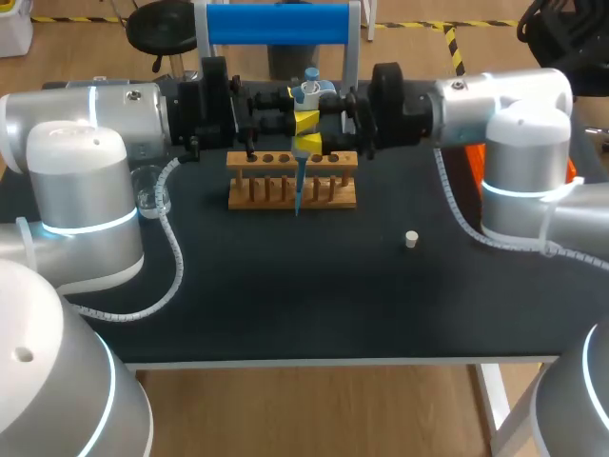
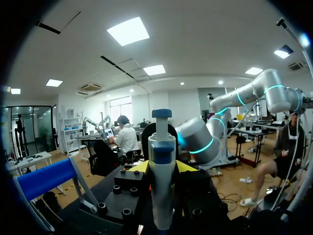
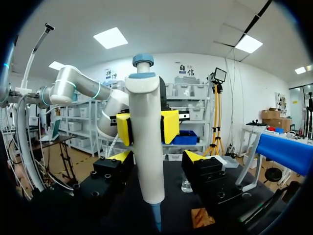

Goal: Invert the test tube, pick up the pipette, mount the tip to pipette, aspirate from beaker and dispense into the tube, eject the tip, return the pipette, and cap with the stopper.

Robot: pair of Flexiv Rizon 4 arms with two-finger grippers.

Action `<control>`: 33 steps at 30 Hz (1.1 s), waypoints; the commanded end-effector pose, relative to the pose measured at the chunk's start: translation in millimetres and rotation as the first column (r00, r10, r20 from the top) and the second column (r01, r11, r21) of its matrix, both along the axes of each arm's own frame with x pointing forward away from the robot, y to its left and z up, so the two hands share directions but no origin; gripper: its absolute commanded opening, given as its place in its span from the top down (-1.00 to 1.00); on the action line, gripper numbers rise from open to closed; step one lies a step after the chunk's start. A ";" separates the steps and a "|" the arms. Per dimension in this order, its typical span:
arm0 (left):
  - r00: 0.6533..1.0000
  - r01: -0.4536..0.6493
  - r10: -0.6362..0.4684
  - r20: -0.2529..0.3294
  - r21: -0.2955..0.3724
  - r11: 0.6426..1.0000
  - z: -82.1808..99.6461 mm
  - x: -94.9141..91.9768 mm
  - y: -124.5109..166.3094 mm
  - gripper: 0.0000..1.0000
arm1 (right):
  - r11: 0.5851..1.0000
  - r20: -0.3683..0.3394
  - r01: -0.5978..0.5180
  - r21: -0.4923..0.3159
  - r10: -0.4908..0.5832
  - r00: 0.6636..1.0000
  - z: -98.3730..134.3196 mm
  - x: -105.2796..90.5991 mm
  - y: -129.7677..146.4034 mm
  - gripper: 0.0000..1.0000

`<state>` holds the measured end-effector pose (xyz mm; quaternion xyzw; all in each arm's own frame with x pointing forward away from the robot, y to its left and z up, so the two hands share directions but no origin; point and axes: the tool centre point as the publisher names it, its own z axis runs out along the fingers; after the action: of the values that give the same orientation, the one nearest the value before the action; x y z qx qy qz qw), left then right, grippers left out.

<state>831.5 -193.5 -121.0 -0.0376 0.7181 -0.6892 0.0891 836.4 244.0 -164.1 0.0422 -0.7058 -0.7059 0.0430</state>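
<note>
The head camera sits high behind the robot, looking down and forward across the whole black desk (image 1: 285, 314) from well back. The two wrist cameras ride low over the desk's far side, aimed level and straight at each other: the left one faces right, the right one faces left. Each is very close to the white pipette with a blue plunger (image 2: 161, 171) upright between them, and all three views share it.

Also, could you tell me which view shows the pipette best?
The right wrist view: the pipette shows from plunger to blue tip. The left wrist view shows only its upper body and plunger; the head view shows it small, over the wooden rack.
</note>
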 end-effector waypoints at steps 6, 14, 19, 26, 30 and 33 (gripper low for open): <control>1.000 -0.001 0.001 0.002 -0.003 1.000 -0.4 -0.3 -0.2 1.00 | 1.000 -0.004 0.014 0.015 -0.014 1.000 -1.0 -0.5 6.6 -0.17; 1.000 -0.001 0.001 0.002 -0.003 1.000 -0.4 -0.3 -0.2 1.00 | 0.999 -0.009 0.018 0.031 -0.018 1.000 -0.4 -0.5 6.7 0.16; 1.000 -0.001 0.001 0.002 -0.003 1.000 -0.4 -0.3 -0.2 1.00 | 0.999 -0.011 0.016 0.037 -0.015 1.000 0.4 -1.2 5.5 0.60; 1.000 -0.001 0.001 0.002 -0.003 1.000 -0.4 -0.3 -0.2 1.00 | 0.999 -0.014 0.006 0.043 -0.005 1.000 1.5 -2.3 4.1 1.00; 1.000 -0.001 0.001 0.002 -0.003 1.000 -0.4 -0.3 -0.2 1.00 | 0.999 -0.010 -0.011 0.042 0.012 1.000 2.3 -3.9 4.0 1.00; 1.000 -0.001 0.001 0.002 -0.003 1.000 -0.4 -0.3 -0.2 0.07 | 0.999 -0.009 -0.030 0.035 0.030 1.000 2.7 -5.3 3.6 1.00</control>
<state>832.4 -193.9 -120.5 -0.0372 0.7181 -0.6893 0.0883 827.4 249.1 -162.1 0.0449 -0.6904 -0.7204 0.0498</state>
